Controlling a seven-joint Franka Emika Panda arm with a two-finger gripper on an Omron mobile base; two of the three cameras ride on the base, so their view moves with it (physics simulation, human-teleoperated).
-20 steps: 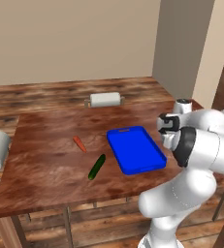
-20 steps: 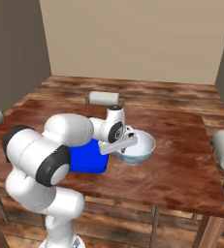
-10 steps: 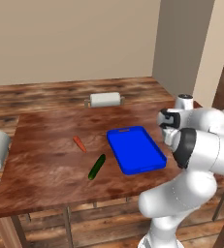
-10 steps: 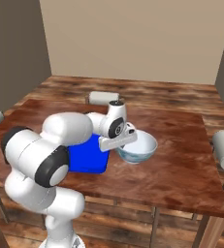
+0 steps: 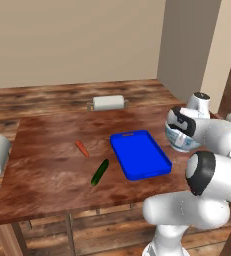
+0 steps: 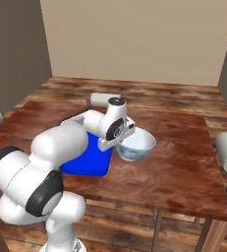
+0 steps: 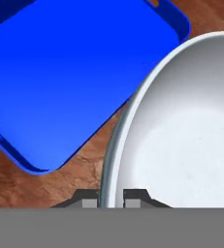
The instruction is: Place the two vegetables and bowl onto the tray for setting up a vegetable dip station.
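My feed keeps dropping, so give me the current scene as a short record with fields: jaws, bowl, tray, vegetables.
jaws: gripper shut on the bowl rim, one finger on each side of the wall
bowl: bowl beside the tray, not on it
tray: tray flat on the table, nothing on it
carrot: carrot on the table, off the tray
cucumber: cucumber on the table, between the carrot and the tray, off it

A table (image 5: 52, 175) holds a tray (image 5: 139, 155) near its centre. At the tray's nine o'clock lie a cucumber (image 5: 100, 172) and, beyond it at ten o'clock, a carrot (image 5: 81, 148). A bowl (image 6: 136, 144) sits just beside the tray at three o'clock. A chair back stands at twelve o'clock.
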